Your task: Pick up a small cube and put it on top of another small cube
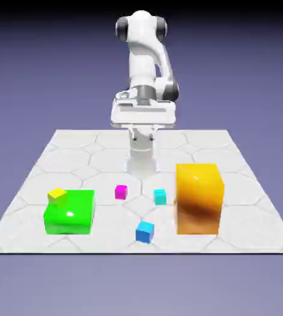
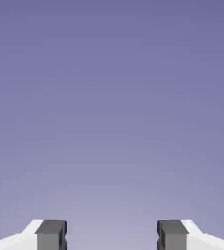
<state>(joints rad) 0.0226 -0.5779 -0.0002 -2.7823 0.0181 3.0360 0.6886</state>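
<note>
Jaws spread wide on the gripper, holding nothing — turquoise cube sitting right of centre, lower frame — orange block standing just beside.

Three cubes lie between blocks, the exterior view's left one bearing another cube.

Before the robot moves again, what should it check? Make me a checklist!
1. Pincer open: ok, its tips stand wide apart.
2. Pincer holding nothing: ok, only backdrop shows between the tips.
3. Turquoise cube free on top: ok, nothing sits on it.
4. Pincer aimed at a cube: not ok, the hand view shows no cube.
5. One small cube stacked on another: not ok, the yellow cube is on the green block.
6. Which cube goes underneath: cannot tell.
</note>
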